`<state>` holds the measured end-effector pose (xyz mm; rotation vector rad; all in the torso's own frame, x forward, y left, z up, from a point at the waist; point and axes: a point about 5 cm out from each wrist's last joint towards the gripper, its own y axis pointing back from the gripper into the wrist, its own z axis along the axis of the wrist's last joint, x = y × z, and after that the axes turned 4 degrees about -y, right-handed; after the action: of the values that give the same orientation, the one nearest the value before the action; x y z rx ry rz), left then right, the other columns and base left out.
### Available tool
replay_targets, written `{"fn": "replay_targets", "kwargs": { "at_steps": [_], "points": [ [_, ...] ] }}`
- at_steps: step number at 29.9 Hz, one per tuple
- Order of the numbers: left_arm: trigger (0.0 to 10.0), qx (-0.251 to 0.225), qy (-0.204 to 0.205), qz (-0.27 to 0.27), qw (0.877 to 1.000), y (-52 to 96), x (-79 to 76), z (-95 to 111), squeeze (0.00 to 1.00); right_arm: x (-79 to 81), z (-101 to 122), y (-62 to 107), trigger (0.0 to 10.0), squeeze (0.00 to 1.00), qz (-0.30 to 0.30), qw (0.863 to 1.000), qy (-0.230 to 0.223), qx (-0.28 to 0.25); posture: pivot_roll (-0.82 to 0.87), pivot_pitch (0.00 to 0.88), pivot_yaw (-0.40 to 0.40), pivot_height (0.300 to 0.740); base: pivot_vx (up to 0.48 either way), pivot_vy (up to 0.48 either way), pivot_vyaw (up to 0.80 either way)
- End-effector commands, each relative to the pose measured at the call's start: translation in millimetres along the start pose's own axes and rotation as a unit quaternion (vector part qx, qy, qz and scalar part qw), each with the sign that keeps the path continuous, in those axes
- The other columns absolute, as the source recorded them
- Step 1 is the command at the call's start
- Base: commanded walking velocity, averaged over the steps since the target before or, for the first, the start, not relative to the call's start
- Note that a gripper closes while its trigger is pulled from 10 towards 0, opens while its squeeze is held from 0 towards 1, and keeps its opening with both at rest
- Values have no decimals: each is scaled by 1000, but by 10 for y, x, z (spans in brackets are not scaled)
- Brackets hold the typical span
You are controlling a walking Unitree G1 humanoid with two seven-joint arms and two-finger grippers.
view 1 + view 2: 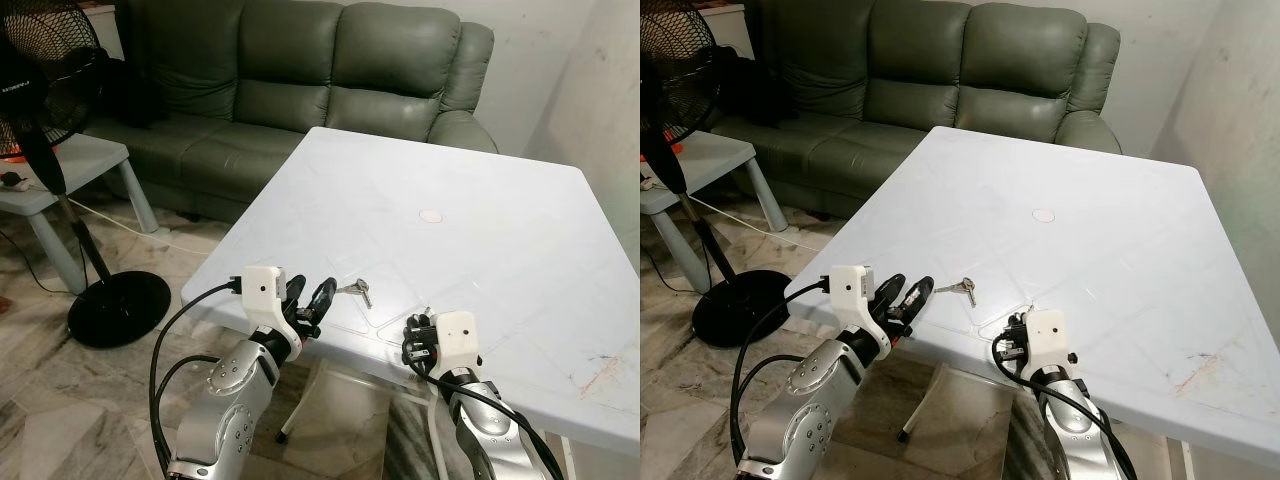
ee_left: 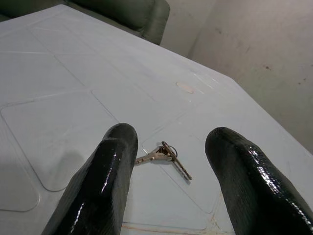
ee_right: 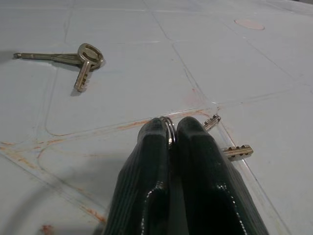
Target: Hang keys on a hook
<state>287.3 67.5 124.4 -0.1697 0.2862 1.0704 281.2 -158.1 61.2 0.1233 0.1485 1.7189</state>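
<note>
From my feed I see a big white table (image 1: 480,200) up front, a grey-green leather sofa (image 1: 300,70) behind it against a pale wall, a black pedestal fan (image 1: 50,90) and marbled tile floor.

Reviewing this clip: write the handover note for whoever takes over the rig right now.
Left gripper: open, at the near edge of the white plastic table, aimed at the loose pair of brass keys lying flat on it, not touching them.
Right gripper: shut on the ring of a second small set of keys, low at the table's near edge.
Done: second set gripped.
Left: pick up the loose pair, hang the keys. No hook can be seen.
</note>
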Motion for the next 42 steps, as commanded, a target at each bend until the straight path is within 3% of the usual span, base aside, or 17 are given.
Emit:
{"fn": "replay_targets", "kwargs": {
  "at_steps": [1, 11, 16, 20, 24, 29, 42],
  "points": [
    [10000, -7, 22, -7, 1000, -45, -124, 1, 0, -44, -7, 9, 0, 0, -7, 1000, 2, 1, -17, 14, -20, 740, 0, 0, 0],
    [10000, -6, 23, -6, 1000, -50, -117, -3, 0, -64, 11, 19, 0, 0, -19, 1000, -10, -5, -15, 14, -21, 740, 0, 0, 0],
    [10000, -7, 20, -4, 1000, -60, -97, 11, 0, -141, 211, -62, 0, 0, -89, 991, -102, -20, -16, 14, -20, 740, 0, 0, 0],
    [10000, -13, 12, 0, 1000, -92, -60, 53, 0, -156, 394, -118, 0, 0, -117, 984, -124, -50, -18, 5, -12, 740, 0, 0, 0],
    [10000, -24, -4, 12, 1000, -149, 19, 126, 0, -111, 597, -156, 0, 0, -115, 982, -115, -91, -22, 0, -8, 740, 0, 0, 0],
    [10000, -38, -32, 44, 998, -265, 238, 315, 0, 35, 900, -149, 0, 0, -78, 980, -80, -165, -23, 0, -7, 740, 0, 0, 0],
    [10000, -107, -83, 79, 988, -263, 628, 677, 0, 1, 1120, 5, 0, 0, -62, 966, -74, -240, -38, 0, 2, 740, 0, 0, 0]
  ]
}}
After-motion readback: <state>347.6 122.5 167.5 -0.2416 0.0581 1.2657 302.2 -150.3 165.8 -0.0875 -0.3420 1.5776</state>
